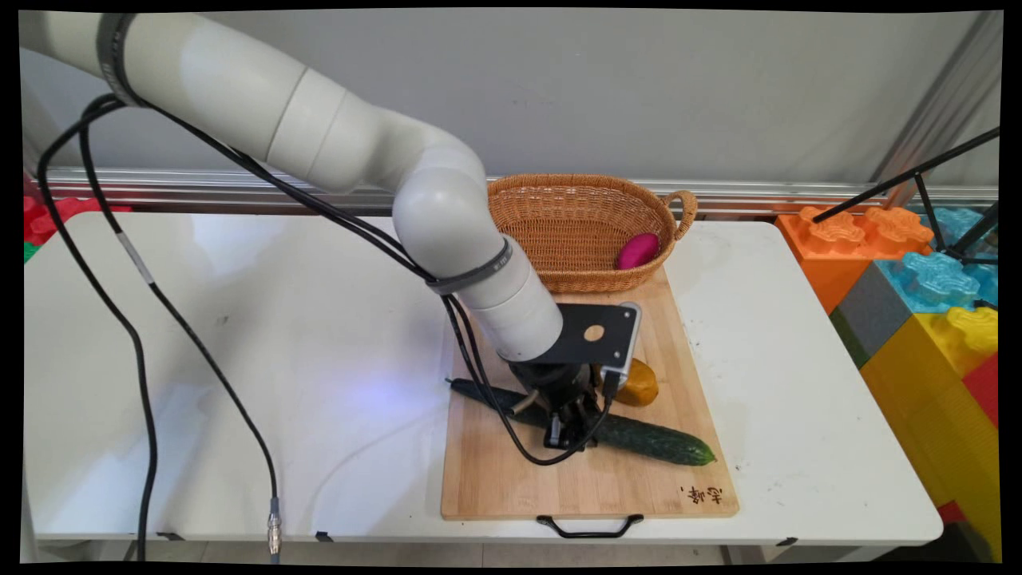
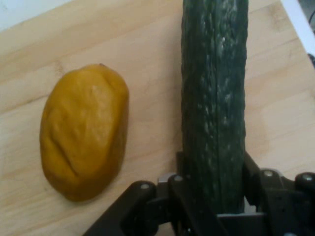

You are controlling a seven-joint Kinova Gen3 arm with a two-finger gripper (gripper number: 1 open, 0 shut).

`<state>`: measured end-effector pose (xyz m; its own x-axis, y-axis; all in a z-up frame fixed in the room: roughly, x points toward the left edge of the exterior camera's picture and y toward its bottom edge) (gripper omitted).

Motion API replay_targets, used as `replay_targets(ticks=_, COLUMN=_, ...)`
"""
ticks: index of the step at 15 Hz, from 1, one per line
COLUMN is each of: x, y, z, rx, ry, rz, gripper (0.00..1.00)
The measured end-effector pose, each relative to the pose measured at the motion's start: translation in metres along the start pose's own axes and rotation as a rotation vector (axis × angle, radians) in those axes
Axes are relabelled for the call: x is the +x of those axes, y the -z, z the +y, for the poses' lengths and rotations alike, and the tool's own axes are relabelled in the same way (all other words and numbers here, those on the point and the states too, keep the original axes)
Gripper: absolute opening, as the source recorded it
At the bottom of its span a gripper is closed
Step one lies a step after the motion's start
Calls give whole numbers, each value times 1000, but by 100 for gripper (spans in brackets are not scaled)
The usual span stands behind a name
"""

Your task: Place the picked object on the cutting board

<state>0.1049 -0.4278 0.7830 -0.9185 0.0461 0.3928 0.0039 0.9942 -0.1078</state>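
On the table, white and scuffed with small dark specks, toward its right half: one bamboo board, long side running from the near edge toward the far edge, black wire handle overhanging the table's near edge, dark characters burnt in at its near right corner. On the board, near its middle: one cucumber, dark green and warty, lying slantwise from the board's left edge toward its right edge. The gripper stands over the cucumber's middle, its two fingers closed against the cucumber's sides; the hand view shows the cucumber running up from between the black linkage. Just beside the cucumber, on its far side and not touching it: one mango, orange-yellow, partly hidden by the wrist in the main view and plain in the hand view. At the board's far end, overlapping it: one woven basket, oval, with a loop handle on its right end, holding one magenta object against its right wall. Black cables hang from the arm to the table's near left edge. Beyond the table's right edge: large plastic blocks in orange, blue, yellow, grey and red, and a black tripod leg. Behind: a grey wall with an aluminium rail along its foot, and red blocks at far left.
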Motion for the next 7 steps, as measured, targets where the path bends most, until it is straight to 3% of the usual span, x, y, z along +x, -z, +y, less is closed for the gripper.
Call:
replay_targets(ticks=1, x=-2, y=-3, z=0, rx=-1, ry=-5, rz=-2, gripper=0)
replay_targets(ticks=2, x=-3, y=-6, z=0, rx=-3, ry=-10, rz=-3, gripper=100)
replay_targets(ticks=7, x=-3, y=-9, z=-4, rx=-10, ry=-4, rz=-3, gripper=100)
